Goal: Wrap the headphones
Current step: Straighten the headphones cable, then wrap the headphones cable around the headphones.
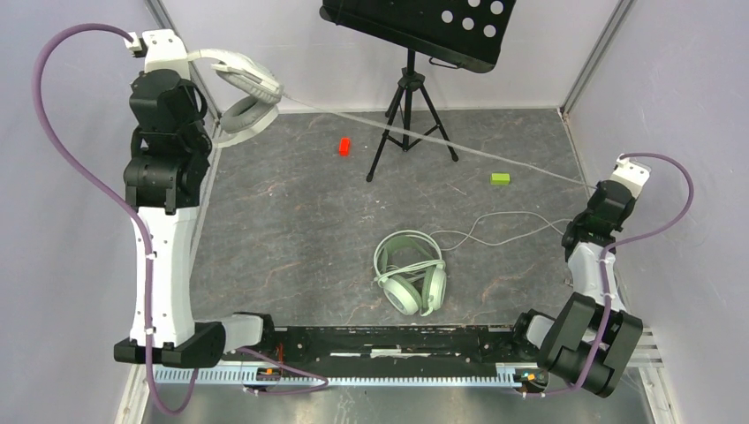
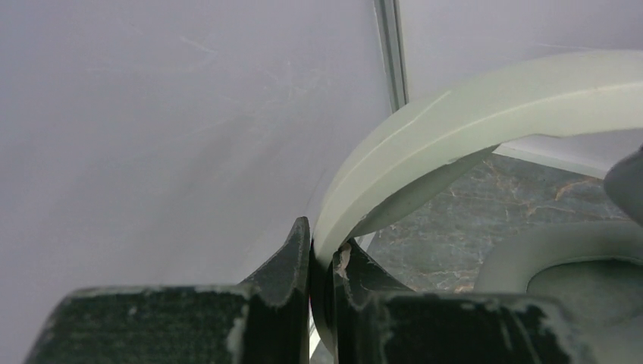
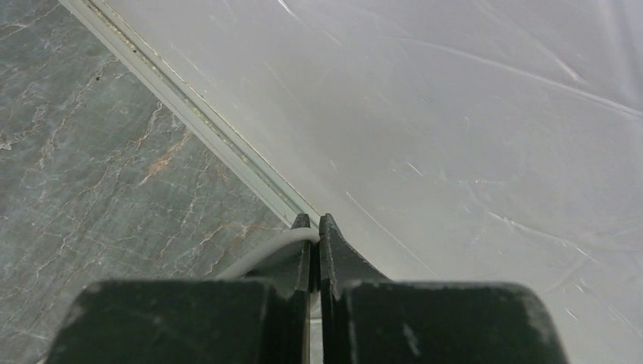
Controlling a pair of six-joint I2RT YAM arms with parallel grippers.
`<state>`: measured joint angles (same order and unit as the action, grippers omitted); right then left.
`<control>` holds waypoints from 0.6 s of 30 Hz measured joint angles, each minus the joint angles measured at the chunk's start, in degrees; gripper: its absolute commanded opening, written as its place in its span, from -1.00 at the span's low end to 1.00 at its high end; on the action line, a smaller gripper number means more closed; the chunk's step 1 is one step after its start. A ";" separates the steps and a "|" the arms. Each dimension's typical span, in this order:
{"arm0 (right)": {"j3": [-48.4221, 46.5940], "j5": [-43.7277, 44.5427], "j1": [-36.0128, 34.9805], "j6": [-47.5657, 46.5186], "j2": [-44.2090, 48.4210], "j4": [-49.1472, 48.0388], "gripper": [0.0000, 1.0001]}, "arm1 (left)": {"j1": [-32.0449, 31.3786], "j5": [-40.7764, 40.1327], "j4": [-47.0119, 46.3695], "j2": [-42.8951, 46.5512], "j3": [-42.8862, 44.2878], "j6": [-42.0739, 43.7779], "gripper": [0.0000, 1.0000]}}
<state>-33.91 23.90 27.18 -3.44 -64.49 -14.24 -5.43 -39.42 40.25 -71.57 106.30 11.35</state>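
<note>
Top external view suggests why: left claw clamps the white-grey headset aloft, right claw pinches its cable, pulling it straight for wrapping.

Bright, even, diffuse light.
Shadows lie faint on the worktop; the headphones look soft close to the left wrist lens.

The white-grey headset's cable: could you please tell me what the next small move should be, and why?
Probably open the right gripper, shut on the cable partway along, to let the cable go. The left gripper clamps the headband aloft, and the cable runs taut between them, so nothing is wound yet.
</note>
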 measured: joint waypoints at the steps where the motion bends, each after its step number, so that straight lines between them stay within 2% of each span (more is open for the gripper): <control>1: 0.00 -0.07 0.00 0.22 0.04 0.02 -0.96 | 0.59 0.66 0.50 0.00 0.28 -0.28 -0.95; 6: -0.04 -5.75 -0.33 2.40 0.46 0.00 -0.57 | 1.84 6.51 1.97 0.07 1.53 -3.28 -0.96; 12: -1.44 -11.32 -5.55 3.61 -1.53 2.99 -0.36 | 2.36 16.20 2.60 -0.04 0.09 -8.50 -0.96; 15: -3.39 -12.83 -6.21 3.69 -3.96 6.51 -0.31 | 2.36 21.42 3.93 -0.17 -1.46 -10.45 -0.95; 18: -4.00 -13.68 -6.34 3.67 -4.63 9.79 -0.14 | 2.34 25.29 4.37 -0.26 -3.48 -11.61 -0.96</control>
<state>-37.91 10.22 20.84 0.23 -69.12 -4.45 -3.09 -14.13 44.62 -71.83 102.83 -0.25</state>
